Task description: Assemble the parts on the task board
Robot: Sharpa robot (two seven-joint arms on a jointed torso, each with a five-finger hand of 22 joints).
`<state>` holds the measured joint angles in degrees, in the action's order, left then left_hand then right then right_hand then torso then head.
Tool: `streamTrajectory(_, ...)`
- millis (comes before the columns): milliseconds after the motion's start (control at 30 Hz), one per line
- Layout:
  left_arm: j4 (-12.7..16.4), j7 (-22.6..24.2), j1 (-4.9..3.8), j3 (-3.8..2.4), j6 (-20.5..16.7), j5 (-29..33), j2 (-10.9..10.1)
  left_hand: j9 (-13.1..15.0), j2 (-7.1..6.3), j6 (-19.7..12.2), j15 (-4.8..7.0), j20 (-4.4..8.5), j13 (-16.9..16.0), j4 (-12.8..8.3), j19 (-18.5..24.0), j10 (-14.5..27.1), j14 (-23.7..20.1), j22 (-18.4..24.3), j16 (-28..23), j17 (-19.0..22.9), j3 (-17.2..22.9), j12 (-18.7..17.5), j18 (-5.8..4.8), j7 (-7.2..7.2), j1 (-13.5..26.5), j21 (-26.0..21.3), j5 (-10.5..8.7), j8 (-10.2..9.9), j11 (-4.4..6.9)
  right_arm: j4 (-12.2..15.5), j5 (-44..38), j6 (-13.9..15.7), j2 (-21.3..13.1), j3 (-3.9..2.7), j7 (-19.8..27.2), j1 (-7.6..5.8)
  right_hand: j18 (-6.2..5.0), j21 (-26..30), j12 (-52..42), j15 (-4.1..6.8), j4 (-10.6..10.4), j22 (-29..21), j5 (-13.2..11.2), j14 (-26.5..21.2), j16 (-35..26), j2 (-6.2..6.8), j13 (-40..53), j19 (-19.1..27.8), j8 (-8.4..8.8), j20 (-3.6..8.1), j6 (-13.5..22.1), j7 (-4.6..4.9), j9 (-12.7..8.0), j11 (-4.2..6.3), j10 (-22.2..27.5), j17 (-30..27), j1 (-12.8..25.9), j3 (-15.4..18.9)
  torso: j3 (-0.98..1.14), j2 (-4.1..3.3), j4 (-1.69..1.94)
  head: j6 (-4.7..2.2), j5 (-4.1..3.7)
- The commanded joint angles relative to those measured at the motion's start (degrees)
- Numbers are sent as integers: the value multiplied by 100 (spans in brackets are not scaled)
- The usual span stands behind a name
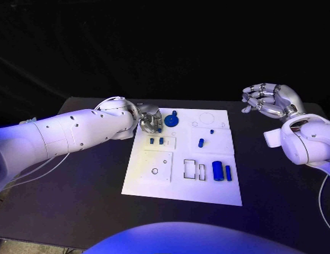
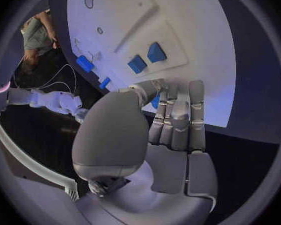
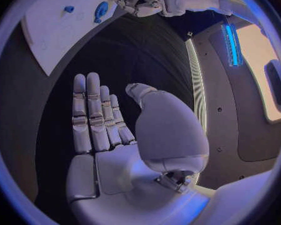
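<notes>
The white task board [image 1: 184, 182] lies mid-table. My left hand [image 1: 149, 119] hovers at its far left corner, beside a round blue part [image 1: 171, 119]. In the left wrist view its fingers [image 2: 178, 112] curl toward the thumb, and a sliver of a small blue part [image 2: 155, 101] shows beyond them. Two small blue parts [image 1: 156, 141] stand in a raised plate, two more [image 1: 201, 142] stand mid-board, and two blue bars [image 1: 222, 171] lie near the right edge. My right hand [image 1: 270, 100] is raised off the board's far right with fingers half curled, holding nothing [image 3: 115, 130].
A second raised white plate [image 1: 157, 165] with a small hole sits on the board's near left. Outlined slots [image 1: 194, 169] lie beside the blue bars. Black table [image 1: 73, 196] surrounds the board on all sides.
</notes>
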<state>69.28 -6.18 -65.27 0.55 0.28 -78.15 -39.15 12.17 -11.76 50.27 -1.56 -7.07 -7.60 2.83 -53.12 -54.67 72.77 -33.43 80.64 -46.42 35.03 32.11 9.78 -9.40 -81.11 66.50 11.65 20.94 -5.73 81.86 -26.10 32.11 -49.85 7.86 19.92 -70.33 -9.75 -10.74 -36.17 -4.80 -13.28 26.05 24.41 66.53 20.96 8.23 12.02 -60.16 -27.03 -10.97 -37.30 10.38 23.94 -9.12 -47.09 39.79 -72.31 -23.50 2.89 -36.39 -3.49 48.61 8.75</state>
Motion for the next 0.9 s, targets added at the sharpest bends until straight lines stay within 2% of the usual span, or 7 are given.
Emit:
streamTrajectory(33,3,13,-1,-1,-71,46,4,-10,-21,-41,-8,-7,4,-19,23,33,-51,7,-34,56,7,-22,79,-10,53,-25,14,-32,4,-3,-3,-56,5,-3,46,3,-57,27,-26,-17,33,-5,17,40,-38,-48,-5,-20,-37,-1,53,303,-9,0,40,5,-7,2,1,1,-3,-1,-2)
streamTrajectory(900,-8,-101,-1,-1,-31,58,-99,-21,-1,-17,-24,-25,-16,-110,35,58,-101,4,-52,109,61,-24,86,-32,-53,-14,23,-66,-20,-17,-30,-94,5,-2,-12,9,-58,29,-40,-13,81,-19,18,42,-60,-40,-35,-24,-43,2,59,301,-21,3,50,23,-50,-16,-3,0,0,-5,-12)
